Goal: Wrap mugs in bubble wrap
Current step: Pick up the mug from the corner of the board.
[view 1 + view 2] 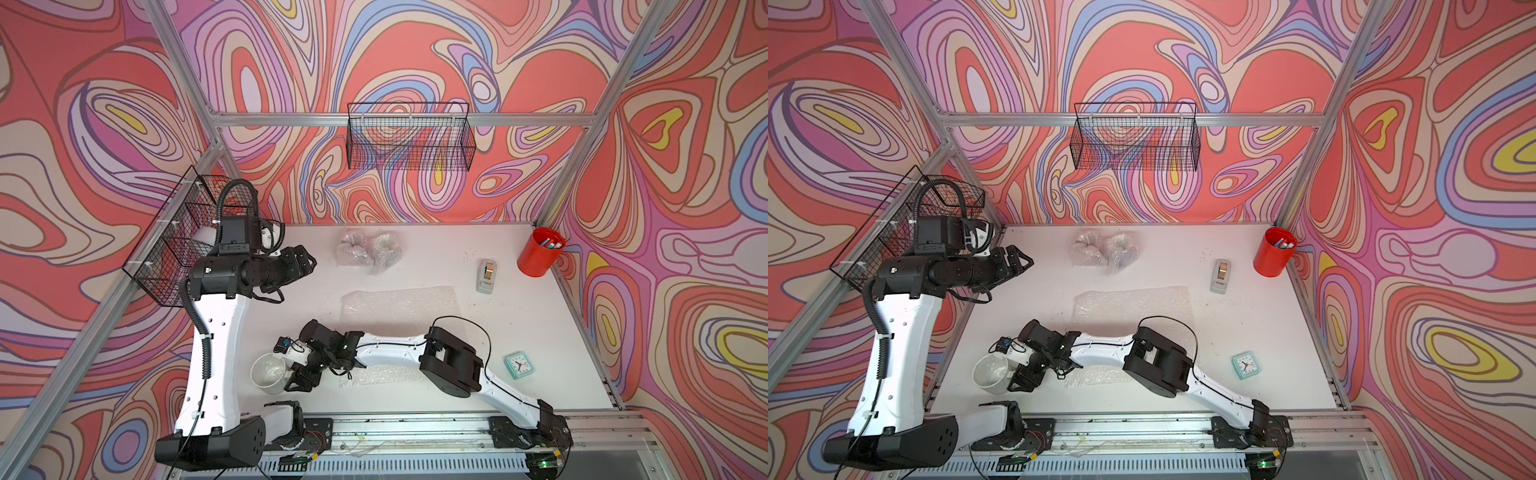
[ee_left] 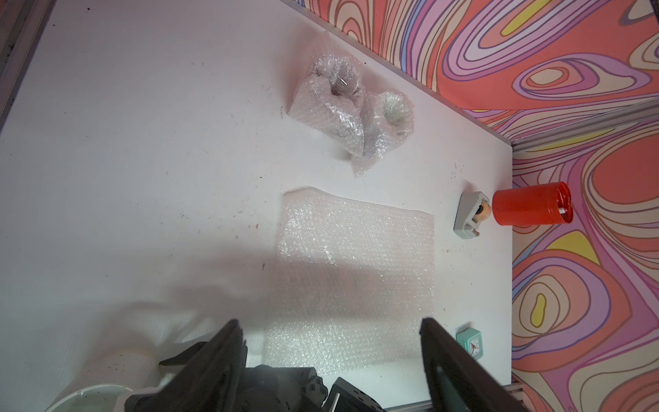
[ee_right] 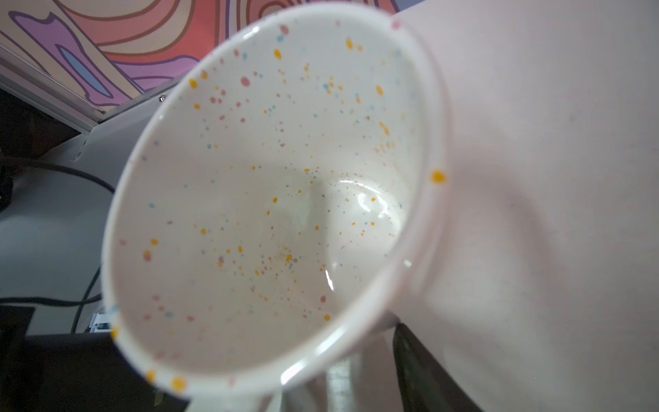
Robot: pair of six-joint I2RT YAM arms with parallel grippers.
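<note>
A white speckled mug (image 1: 269,373) stands upright near the table's front left and fills the right wrist view (image 3: 264,199). My right gripper (image 1: 297,379) is right beside it. Only one dark finger (image 3: 424,371) shows, against the mug's outer wall, so its grip is unclear. A flat sheet of bubble wrap (image 1: 399,305) lies mid-table, and the right forearm crosses over it. Two crumpled bubble wrap bundles (image 1: 368,249) sit at the back with round shapes inside (image 2: 335,84). My left gripper (image 1: 309,262) hovers high at the left, open and empty (image 2: 328,321).
A red pen cup (image 1: 540,251) stands at the back right corner with a grey tape dispenser (image 1: 486,276) beside it. A teal clock (image 1: 518,365) lies at the front right. Wire baskets hang on the back wall (image 1: 409,137) and the left frame (image 1: 178,241).
</note>
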